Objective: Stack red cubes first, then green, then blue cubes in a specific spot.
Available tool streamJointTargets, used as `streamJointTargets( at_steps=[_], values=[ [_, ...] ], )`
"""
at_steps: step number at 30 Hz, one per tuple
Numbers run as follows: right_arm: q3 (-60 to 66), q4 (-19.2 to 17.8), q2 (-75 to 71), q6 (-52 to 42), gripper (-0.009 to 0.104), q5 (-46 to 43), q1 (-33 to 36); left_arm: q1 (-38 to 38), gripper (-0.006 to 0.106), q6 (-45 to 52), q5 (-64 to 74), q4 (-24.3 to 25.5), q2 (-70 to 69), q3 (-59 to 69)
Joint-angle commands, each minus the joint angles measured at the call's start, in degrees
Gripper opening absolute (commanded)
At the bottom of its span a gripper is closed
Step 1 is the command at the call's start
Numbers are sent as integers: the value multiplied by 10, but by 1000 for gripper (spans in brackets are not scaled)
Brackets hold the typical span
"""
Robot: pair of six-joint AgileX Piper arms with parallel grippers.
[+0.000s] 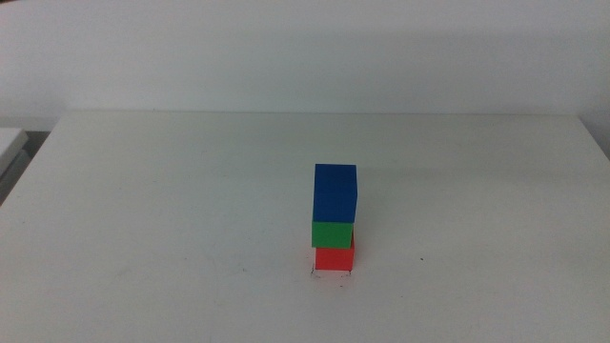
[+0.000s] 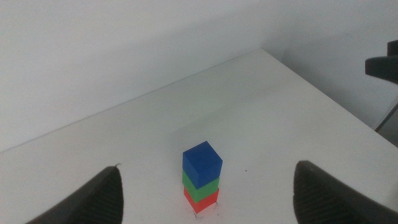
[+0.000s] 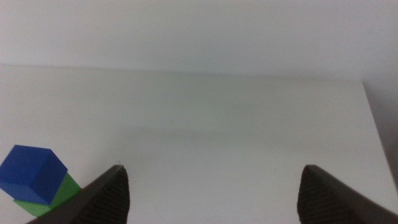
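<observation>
A three-cube stack stands right of the table's middle: the red cube (image 1: 334, 258) at the bottom, the green cube (image 1: 333, 233) on it, the blue cube (image 1: 335, 192) on top, turned slightly. The red cube covers the specific spot, whose two tiny black marks (image 1: 313, 275) show at its front corners. Neither arm appears in the middle view. My left gripper (image 2: 208, 167) is open, held back and above the stack (image 2: 201, 180), touching nothing. My right gripper (image 3: 212, 168) is also open and empty; the blue cube (image 3: 32, 174) and green cube (image 3: 53, 199) sit off to one side of it.
A lone dark speck (image 1: 421, 259) lies on the white table (image 1: 172, 210) right of the stack. A pale ledge (image 1: 10, 143) sits beyond the table's left edge. A dark object (image 2: 382, 65) shows past the table's edge in the left wrist view.
</observation>
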Motion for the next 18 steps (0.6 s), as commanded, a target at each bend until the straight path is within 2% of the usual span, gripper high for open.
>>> streamJointTargets(
  at_steps=[1, 16, 18],
  values=[
    [56, 68, -26, -92, 93, -87, -32, -1, 94, -1, -7, -1, -2, -1],
    [79, 70, -58, -89, 93, -114, -34, -1, 94, -1, -8, -3, -3, -1],
    [79, 73, -58, -85, 93, -113, -34, -1, 94, -1, -22, 19, -13, 13]
  ],
)
